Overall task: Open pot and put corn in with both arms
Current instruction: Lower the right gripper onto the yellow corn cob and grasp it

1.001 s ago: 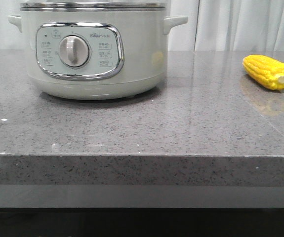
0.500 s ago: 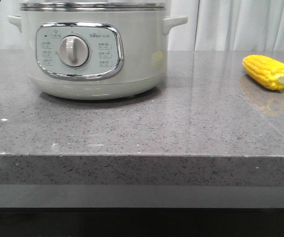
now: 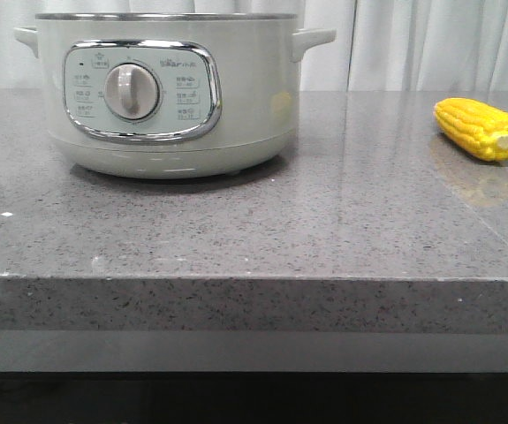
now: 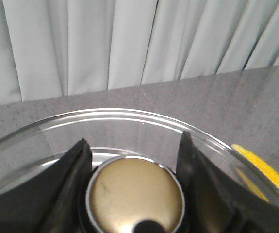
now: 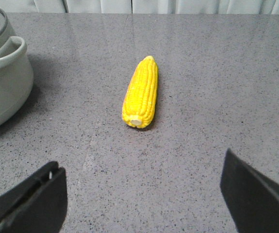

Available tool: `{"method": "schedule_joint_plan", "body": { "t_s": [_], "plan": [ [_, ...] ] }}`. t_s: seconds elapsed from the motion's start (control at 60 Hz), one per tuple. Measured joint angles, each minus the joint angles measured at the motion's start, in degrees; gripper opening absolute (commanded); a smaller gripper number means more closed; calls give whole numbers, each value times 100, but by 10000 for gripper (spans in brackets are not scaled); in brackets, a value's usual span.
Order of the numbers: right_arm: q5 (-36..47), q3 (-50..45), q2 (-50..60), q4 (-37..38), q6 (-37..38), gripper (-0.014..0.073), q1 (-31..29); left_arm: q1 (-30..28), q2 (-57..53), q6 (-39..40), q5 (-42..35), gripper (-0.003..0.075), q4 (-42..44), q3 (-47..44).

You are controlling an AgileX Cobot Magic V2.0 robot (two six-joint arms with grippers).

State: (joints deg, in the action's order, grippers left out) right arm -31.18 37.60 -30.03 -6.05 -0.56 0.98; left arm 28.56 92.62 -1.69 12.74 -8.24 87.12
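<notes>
While corn (image 3: 481, 129) lies clear, pot (image 3: 167, 93) apart

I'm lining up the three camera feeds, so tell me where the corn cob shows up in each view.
Front view: the corn cob lies at the right edge of the countertop, pale stub end toward the camera.
Left wrist view: only a yellow sliver, probably the cob, shows at the right edge past the glass lid's rim.
Right wrist view: the cob is mid-picture, ahead of the open jaws.
Shared landmark: the grey speckled countertop appears in all three.
</notes>
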Motion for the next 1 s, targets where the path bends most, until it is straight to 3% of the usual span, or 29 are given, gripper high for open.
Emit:
{"method": "schedule_joint_plan", "body": {
  "t_s": [0.4,0.717,1.001],
  "plan": [
    [-4,0,0,0,0,652,0,-494,-1577,0,1151,221,44,-67],
    [-248,0,-110,0,0,652,0,-1482,-3124,0,1449,221,133,-1813],
    [-611,405,-1058,0,0,652,0,-2107,-4566,0,1864,221,206,-3175]
  ]
}}
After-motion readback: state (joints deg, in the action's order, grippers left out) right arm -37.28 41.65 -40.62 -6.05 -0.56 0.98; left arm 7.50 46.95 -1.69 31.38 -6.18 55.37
